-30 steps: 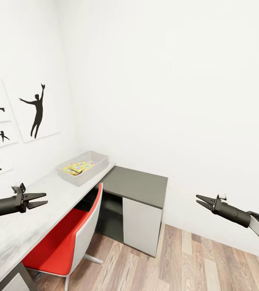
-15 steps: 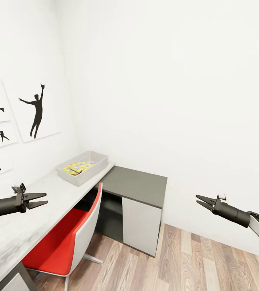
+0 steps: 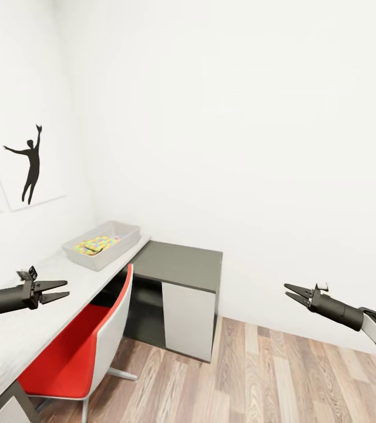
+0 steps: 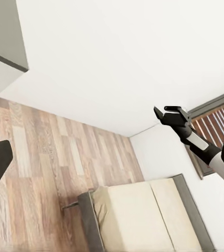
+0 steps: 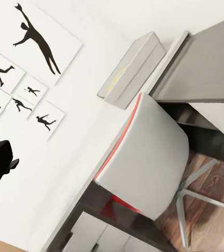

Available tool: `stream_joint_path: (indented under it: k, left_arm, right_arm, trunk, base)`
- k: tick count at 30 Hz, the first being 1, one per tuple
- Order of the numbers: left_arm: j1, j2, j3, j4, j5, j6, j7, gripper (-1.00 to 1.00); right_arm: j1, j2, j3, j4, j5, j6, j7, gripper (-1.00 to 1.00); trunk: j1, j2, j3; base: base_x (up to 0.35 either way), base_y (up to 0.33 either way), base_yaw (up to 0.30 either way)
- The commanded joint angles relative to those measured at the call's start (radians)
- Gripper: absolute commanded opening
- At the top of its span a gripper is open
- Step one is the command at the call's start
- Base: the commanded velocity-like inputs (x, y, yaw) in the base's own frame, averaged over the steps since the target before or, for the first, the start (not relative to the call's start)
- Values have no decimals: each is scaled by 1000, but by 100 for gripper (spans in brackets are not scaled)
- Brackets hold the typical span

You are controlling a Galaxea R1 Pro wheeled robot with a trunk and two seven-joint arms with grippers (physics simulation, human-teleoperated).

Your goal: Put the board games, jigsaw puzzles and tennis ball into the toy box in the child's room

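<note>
Now, in the head view, the toy box (image 3: pixel 101 245) stands in the left middle of the frame, on the far end of the table (image 3: pixel 17 329), close to the wall. Inside it lies a jigsaw puzzle (image 3: pixel 96 244) with yellow, pink, blue and green pieces; a small dark thing rests on it, too small to tell what it is. Just beside the table's far end, toward the centre of the frame, is the lower dark grey cabinet (image 3: pixel 182 264) with a white door. A red chair (image 3: pixel 79 352) with a pale grey back is pushed under the table at the lower left.

At the left edge of the frame the left gripper (image 3: pixel 60 290) hangs above the table top, its jaws a little apart and holding nothing. At the right edge the right gripper (image 3: pixel 290 292) is in the air above the wood floor (image 3: pixel 270 376), jaws also narrowly parted and empty.

On the wall at the upper left hangs a silhouette picture (image 3: pixel 29 164).

In the left wrist view the bed (image 4: pixel 143 215) with its beige mattress appears at the bottom of the frame, and the right gripper (image 4: pixel 162 111) at the right.

In the right wrist view the toy box (image 5: pixel 132 68) is seen from the side, in the upper middle.
</note>
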Motion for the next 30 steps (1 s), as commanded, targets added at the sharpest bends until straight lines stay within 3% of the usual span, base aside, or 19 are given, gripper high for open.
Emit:
stream_joint_path:
  k: [1,7,18,24,30]
  left_arm:
    - [-1,2,-5,1,4,11,-4,100]
    - [-1,1,-5,1,4,11,-4,100]
    - [-1,1,-6,1,4,11,-3,100]
    - [-1,2,-6,1,4,10,-4,100]
    - [-1,1,-6,1,4,10,-3,100]
  right_arm:
    - [-1,-1,8,0,-10,10,1,100]
    - [0,-1,8,1,-10,10,1,100]
    - [-1,0,8,1,-10,10,1,100]
    - [-1,0,8,1,-10,10,1,100]
    - [-1,1,8,1,-10,10,-1,100]
  trunk:
    - [0,-1,0]
    - [0,-1,6]
    - [0,-1,15]
    - [0,-1,20]
    - [0,-1,20]
  base:
    - [-308,0,-244]
    - [-219,0,-247]
    - [-57,0,-249]
    - [-272,0,-237]
    - [-310,0,-51]
